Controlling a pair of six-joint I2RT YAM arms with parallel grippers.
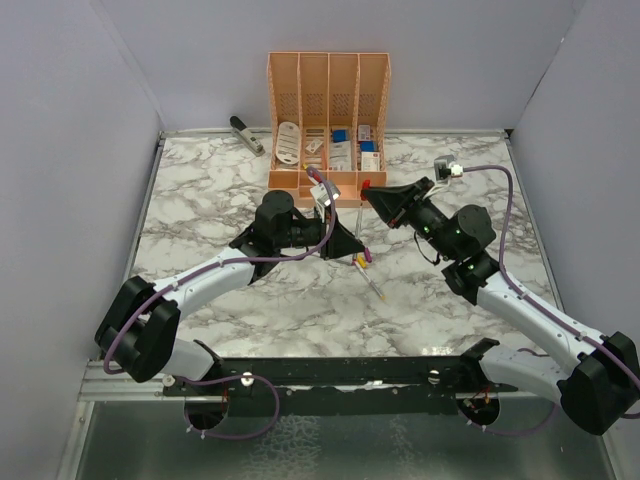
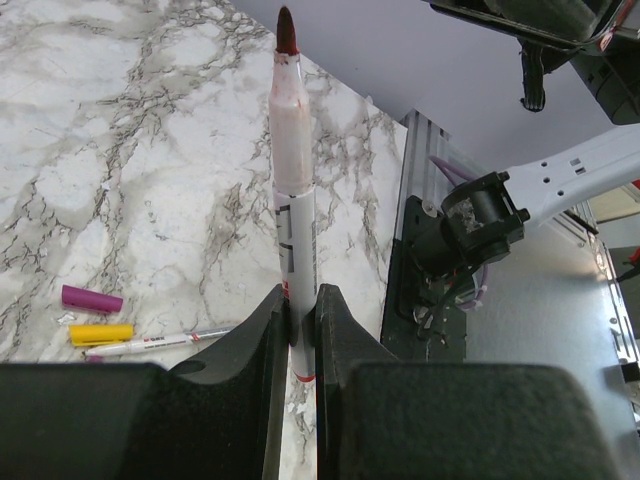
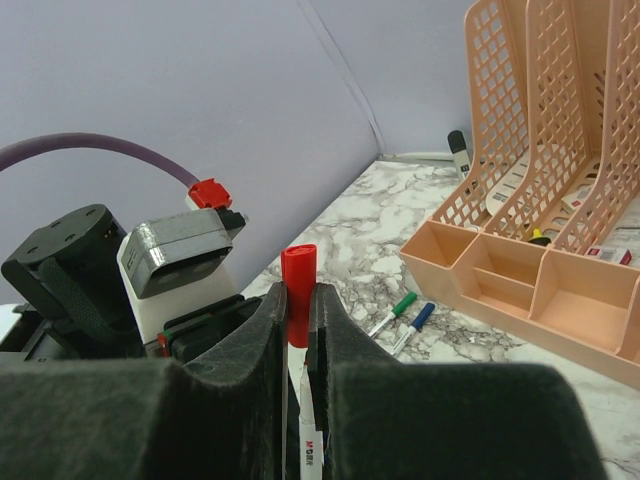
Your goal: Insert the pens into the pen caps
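Your red-tipped pen (image 2: 294, 190) points to 12 o'clock in the left wrist view, and the left gripper (image 2: 302, 320) is pinched nearly closed on its lower barrel. The right wrist view, not the left, shows the red cap (image 3: 298, 280) clamped in the narrow-set right gripper (image 3: 297, 320). At 9 o'clock from the left fingers lie a purple cap (image 2: 91, 298), a yellow cap (image 2: 101, 333) and a loose pen (image 2: 150, 344). The right view instead shows a green-ended pen (image 3: 392, 313) and a blue-ended pen (image 3: 415, 325) at 3 o'clock, beside the peach organizer (image 3: 520, 270).
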